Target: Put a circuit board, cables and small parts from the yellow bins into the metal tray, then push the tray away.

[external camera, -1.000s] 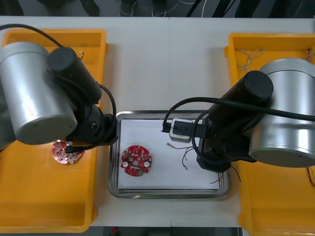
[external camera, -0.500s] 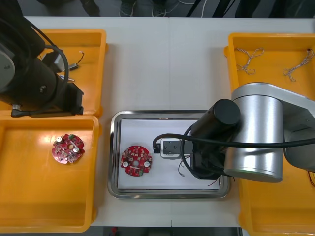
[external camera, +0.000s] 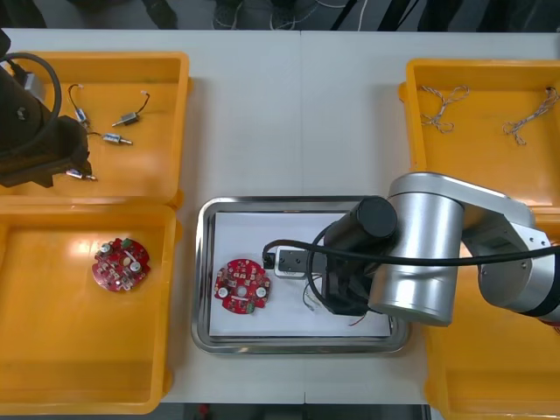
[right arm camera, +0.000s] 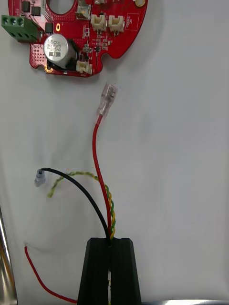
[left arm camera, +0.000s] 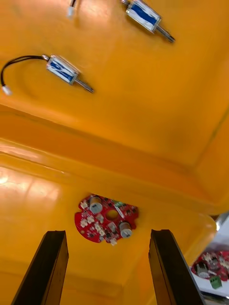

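Cable bundle (right arm camera: 98, 157) (red lead with a clear plug, black lead, twisted yellow-green pair) lies fanned on the white inside of the metal tray (external camera: 203, 262). It is in the tray's right half, and the plug tip is just short of the circuit board (right arm camera: 76, 33), not touching it. The board sits flat in the tray's left half.

Right tool (right arm camera: 110, 243) is low over the tray, clenched on the bundle's root with the strands pinched between its fingers.

Step in hand, as I judge it: drop the cables.
- Release low, with the fingers spread wide.
- Lift straight up so no strand catches on a finger and drags out.
- Don't sweep toward the board.
- One red strand curls close to the tray's rim, so check it ends inside.

Left tool (left arm camera: 107, 233) is well left of the tray, released and holding nothing, over the far yellow bin (external camera: 166, 96) with the small metal parts (external camera: 118, 138). A second board (external camera: 121, 265) lies in the bin just left of the tray. Parts look like the next pick. Tray not pushed yet.
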{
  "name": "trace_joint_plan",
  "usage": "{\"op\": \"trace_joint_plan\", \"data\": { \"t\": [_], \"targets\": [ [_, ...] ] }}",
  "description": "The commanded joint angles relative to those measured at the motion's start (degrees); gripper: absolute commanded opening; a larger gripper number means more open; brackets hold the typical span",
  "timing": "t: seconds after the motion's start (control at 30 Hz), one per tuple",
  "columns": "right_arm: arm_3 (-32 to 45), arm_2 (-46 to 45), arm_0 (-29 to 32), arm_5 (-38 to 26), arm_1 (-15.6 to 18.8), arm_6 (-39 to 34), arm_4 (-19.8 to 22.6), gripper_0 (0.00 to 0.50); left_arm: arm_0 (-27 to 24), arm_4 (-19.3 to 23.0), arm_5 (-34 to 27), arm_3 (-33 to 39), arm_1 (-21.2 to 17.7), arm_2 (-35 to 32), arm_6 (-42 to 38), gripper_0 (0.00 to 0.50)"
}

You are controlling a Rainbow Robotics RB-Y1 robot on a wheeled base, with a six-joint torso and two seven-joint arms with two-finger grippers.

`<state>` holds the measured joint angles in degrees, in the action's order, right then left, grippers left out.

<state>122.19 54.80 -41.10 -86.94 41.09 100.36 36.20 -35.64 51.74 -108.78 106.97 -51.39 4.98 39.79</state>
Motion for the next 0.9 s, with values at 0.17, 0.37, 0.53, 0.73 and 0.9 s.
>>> {"op": "trace_joint_plan", "data": {
  "t": [0.17, 0.37, 0.53, 0.73, 0.9],
  "targets": [
    [-0.90, 1.18, 4.18, 2.91, -0.04, 2.74, -2.45, 0.000, -3.65, -3.49, 1.20, -7.74, -3.28, -2.52, 4.07, 0.500],
    [-0.90, 1.36, 4.89, 3.00, -0.04, 2.65, -2.71, 0.000, -3.82, -5.78, 3.40, -10.82, -3.36, -2.87, 3.02, 0.500],
    [-0.90, 1.36, 5.24, 2.91, -0.13, 2.03, -3.77, 0.000, -5.49, -6.22, 6.12, -15.21, -3.19, -2.87, 2.23, 0.500],
    [-0.90, 1.36, 5.15, 3.09, -0.74, 1.42, -6.75, 0.362, -8.48, -8.06, 8.32, -20.84, -0.82, -2.87, 1.26, 0.500],
    [-0.90, 1.36, 5.15, 4.49, -0.83, 0.98, -8.86, 0.500, -9.62, -8.59, 9.82, -23.83, 0.42, -2.87, -0.15, 0.500]
  ]
}}
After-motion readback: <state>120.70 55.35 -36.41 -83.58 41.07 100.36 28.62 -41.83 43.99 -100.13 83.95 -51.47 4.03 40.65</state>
